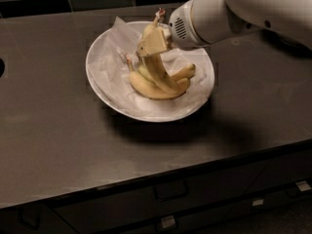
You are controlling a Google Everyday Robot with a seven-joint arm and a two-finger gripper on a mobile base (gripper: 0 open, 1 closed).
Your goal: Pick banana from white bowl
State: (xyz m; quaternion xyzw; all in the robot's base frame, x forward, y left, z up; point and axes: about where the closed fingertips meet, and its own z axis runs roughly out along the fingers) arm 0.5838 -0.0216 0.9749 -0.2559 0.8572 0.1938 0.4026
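Observation:
The white bowl (95, 80) with crumpled paper lining sits at the back middle of the dark counter. My gripper (153, 42) reaches in from the upper right, over the bowl's far side. It is shut on the banana (157, 67), a long pale one. The banana stands steeply tilted, its stem (159, 14) pointing up past the gripper and its lower end resting among the others. Two shorter, deeper-yellow bananas (146, 87) lie in the bowl beneath it.
My white arm (234, 9) covers the counter's back right corner. A dark tiled wall runs along the back. The counter's front edge (161, 179) has drawers with handles below it. A dark round opening (1, 67) shows at the left edge.

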